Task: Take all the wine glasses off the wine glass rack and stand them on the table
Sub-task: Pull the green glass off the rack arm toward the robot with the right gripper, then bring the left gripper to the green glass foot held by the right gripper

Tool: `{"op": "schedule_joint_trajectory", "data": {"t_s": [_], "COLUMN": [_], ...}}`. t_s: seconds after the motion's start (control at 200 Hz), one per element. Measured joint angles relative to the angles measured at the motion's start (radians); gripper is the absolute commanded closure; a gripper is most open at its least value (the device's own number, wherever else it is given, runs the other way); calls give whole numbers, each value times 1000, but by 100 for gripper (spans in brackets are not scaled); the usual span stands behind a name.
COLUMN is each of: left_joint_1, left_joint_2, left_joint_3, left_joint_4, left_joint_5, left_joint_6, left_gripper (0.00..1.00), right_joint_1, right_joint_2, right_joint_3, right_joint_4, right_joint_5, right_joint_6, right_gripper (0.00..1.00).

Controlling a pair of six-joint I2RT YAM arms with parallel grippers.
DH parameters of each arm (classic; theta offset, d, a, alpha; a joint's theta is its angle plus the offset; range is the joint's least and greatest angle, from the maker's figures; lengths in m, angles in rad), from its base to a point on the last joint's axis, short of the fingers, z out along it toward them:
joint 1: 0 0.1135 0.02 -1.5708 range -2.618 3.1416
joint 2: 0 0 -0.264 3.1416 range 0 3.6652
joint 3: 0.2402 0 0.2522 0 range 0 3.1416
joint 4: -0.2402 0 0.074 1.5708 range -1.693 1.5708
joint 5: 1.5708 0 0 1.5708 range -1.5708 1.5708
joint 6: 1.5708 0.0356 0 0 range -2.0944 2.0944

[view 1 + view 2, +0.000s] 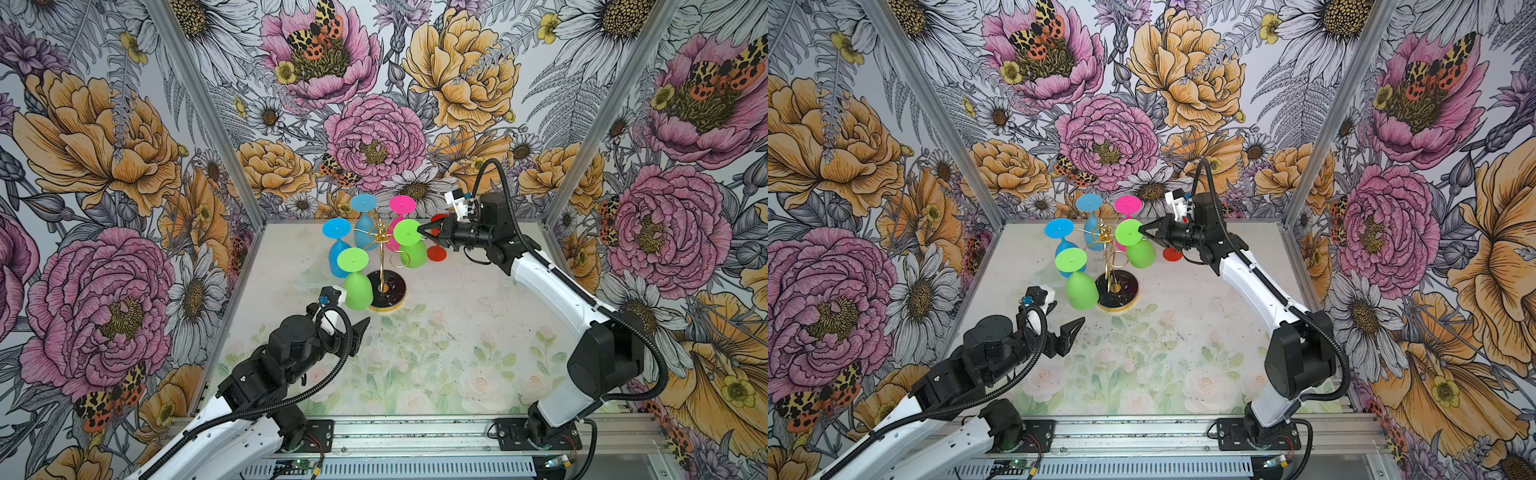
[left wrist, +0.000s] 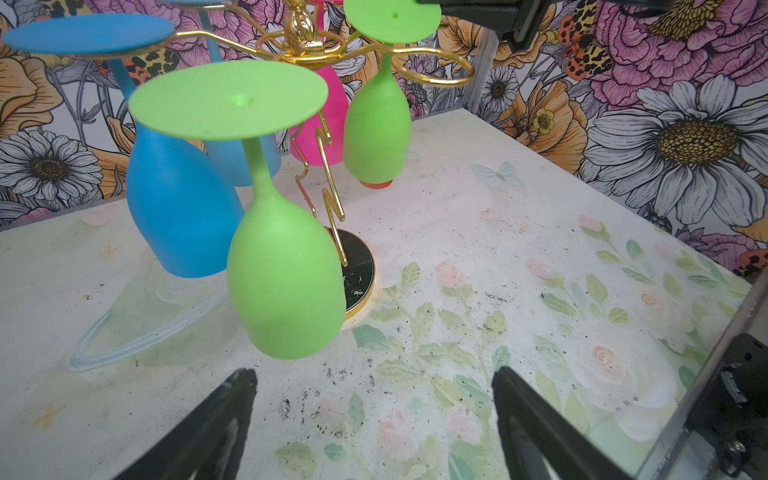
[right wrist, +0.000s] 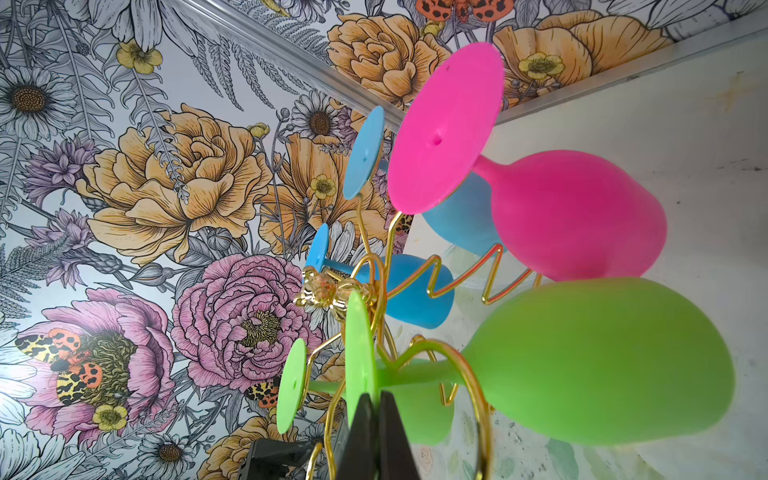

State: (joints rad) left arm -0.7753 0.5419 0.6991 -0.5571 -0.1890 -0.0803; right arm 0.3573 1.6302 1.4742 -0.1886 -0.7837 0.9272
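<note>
Jaws entry: right jaws clenched on a glass foot; left jaws spread wide, holding nothing.
Counter (image 1: 457, 332) carries the wine glass rack (image 1: 395, 286), where five glasses hang bowl-down by their feet in its wire loops. The green wine glass (image 1: 412, 249) hangs in the loop nearest the right arm, its foot rim pinched edge-on, probably so it can slide outward.

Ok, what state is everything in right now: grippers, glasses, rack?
wine glass rack: upright, one loop empty.
right gripper: shut on the foot of the far green glass.
left gripper: open, empty, high over the table.
far green glass: hanging on the rack.
near green glass: hanging, untouched.
pink glass: hanging.
left blue glass: hanging.
rear blue glass: hanging.
red glass: off the rack, partly hidden behind the right gripper.
</note>
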Motion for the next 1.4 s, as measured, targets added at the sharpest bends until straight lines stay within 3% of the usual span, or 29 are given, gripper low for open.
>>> {"op": "schedule_joint_trajectory", "data": {"t_s": [0.255,0.615,0.956,1.401], "left_joint_1": [2,2,2,15], "left_joint_2": [8,154,244,365], "left_joint_3": [1,137,226,278], "left_joint_4": [0,5,31,60], "left_joint_5": [38,199,338,473], "left_joint_6": [-19,-89,-175,-308], "left_gripper": [9,9,12,26], "right_joint_1": [0,-3,-10,0], "right_joint_2": [-81,-229,-365,-528], "right_joint_3": [-80,-198,-339,-478], "right_joint_4": [4,6,2,-8], "right_joint_5": [-8,-19,-34,-60], "right_joint_6": [0,-13,-104,-247], "right_gripper": [100,100,100,100]}}
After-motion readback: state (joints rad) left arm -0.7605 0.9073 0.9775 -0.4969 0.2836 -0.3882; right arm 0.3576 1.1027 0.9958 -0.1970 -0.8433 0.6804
